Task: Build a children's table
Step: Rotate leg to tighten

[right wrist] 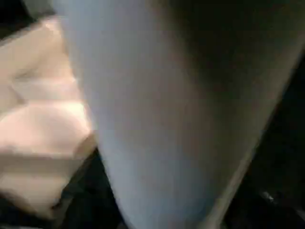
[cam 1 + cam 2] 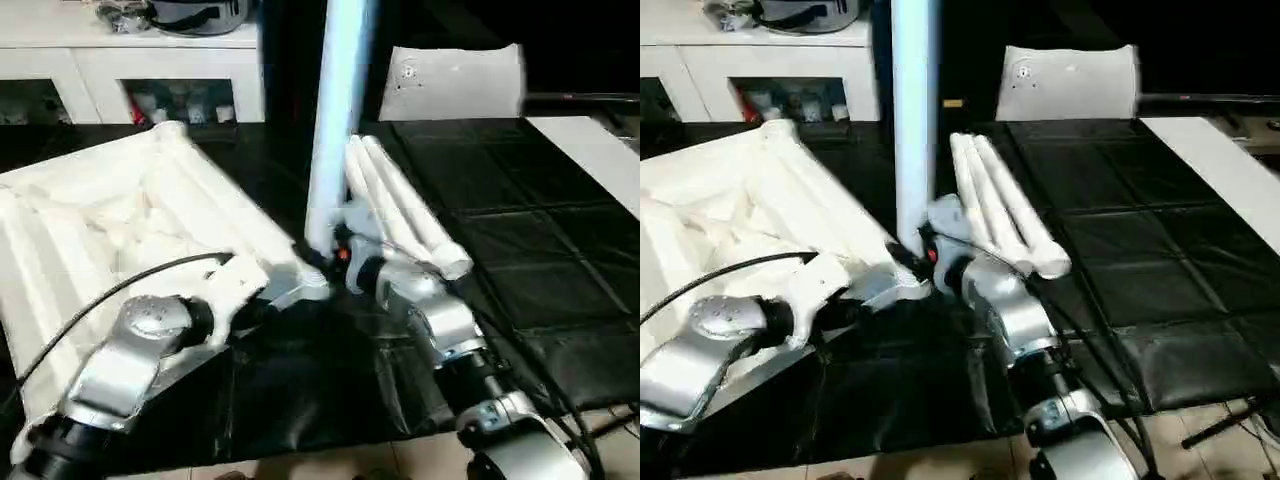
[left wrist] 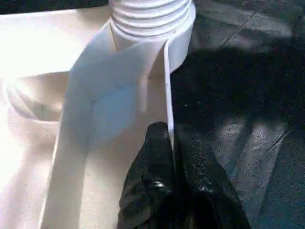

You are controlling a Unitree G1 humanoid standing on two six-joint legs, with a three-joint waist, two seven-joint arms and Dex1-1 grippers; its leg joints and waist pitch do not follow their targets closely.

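1. The top [image 2: 110, 220] lies ribbed side up on the black table [image 2: 520, 250], at the robot's left. One leg [image 2: 338, 120] stands upright at its near right corner, threaded end down at the socket [image 3: 157, 43].
2. The left gripper [image 3: 174, 143] is closed on a thin rib of the top just beside the socket. Judged from this, its job is to pin the top against turning, so it should hold firm.
3. The right gripper [image 2: 342, 255] sits at the leg's base; whether its fingers are clamped cannot be told.
4. Keep the leg plumb over the socket: a tilt would likely cross the threads.
5. Turn in short strokes and press down lightly.
6. Three spare legs [image 2: 400, 205] lie bundled just right of the upright one; keep the right forearm off them.
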